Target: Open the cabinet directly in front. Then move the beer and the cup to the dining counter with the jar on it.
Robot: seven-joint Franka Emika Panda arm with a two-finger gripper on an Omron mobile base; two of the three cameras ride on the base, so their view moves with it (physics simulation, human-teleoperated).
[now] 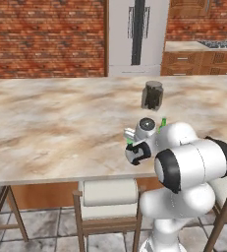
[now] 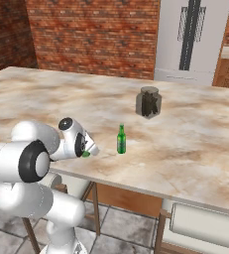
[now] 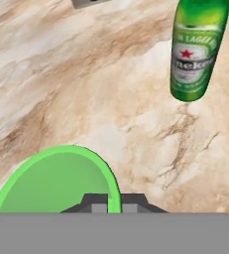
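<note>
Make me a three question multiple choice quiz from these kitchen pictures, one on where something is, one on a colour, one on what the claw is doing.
1. Where does the beer stand?
A. On the dining counter, nearer the robot than the jar
B. On a stool
C. On the floor

2. What colour is the cup?
A. Red
B. Bright green
C. White

3. What is the claw doing?
A. Hanging open over the jar
B. Shut on the cup's rim
C. Gripping the beer

Answers:
1. A, the right base view shows the bottle upright on the marbled top, before the jar.
2. B, the hand view shows its green rim.
3. B, its tips pinch the rim in the hand view.
</note>
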